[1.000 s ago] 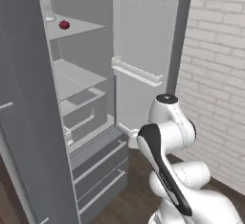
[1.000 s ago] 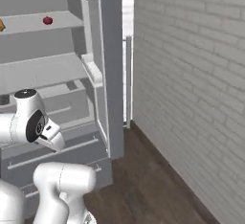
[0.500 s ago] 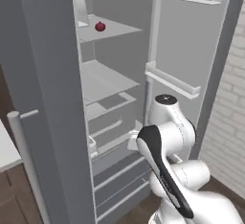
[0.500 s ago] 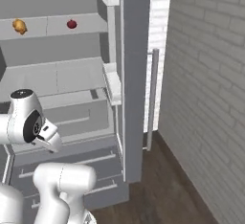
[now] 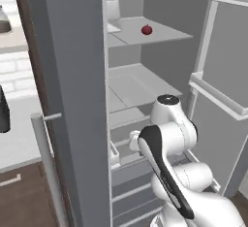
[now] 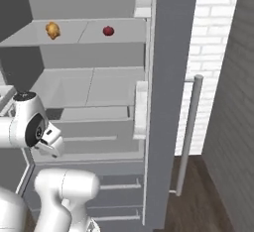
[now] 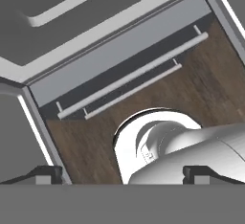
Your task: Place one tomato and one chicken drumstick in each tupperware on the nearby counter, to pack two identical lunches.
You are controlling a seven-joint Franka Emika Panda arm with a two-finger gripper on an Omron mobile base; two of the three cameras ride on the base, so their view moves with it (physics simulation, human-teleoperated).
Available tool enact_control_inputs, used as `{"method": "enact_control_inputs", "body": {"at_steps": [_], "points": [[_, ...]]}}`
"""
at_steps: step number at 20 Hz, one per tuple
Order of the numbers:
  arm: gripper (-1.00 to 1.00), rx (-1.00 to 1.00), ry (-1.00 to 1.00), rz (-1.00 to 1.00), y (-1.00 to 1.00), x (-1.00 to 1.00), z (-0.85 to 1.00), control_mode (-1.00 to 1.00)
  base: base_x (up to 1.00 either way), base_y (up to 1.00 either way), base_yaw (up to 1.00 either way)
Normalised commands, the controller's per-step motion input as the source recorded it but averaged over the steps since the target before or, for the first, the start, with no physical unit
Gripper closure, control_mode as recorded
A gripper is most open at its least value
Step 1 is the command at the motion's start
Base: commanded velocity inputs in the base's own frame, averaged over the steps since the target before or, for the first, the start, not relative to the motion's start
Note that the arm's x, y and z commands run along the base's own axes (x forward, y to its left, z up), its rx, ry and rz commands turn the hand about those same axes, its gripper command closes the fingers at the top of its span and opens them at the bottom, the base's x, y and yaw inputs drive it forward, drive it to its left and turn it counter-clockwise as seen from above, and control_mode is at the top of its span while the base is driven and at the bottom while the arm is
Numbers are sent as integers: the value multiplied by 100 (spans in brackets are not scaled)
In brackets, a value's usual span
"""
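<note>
Glossy white arm, fat rounded segments, a black band running down its link, a dark disc capping the joint, two small dark fingers at the hand.

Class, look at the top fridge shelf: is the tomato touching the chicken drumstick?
Apart. The right base view shows the tomato and the chicken drumstick on the same shelf, with a wide stretch of bare shelf between them.
</note>
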Motion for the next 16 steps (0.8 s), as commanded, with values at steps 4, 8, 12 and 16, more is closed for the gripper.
{"method": "enact_control_inputs", "body": {"at_steps": [4, 8, 12, 16], "points": [[-100, 0, 0, 0, 0, 0, 0, 100, 99, -61, 29], [-100, 0, 0, 0, 0, 0, 0, 100, 89, -53, 26], [-100, 1, -31, 26, -15, 18, 100, -100, 0, 0, 0], [-100, -3, -52, 31, -2, -1, 100, -100, 0, 0, 0]]}}
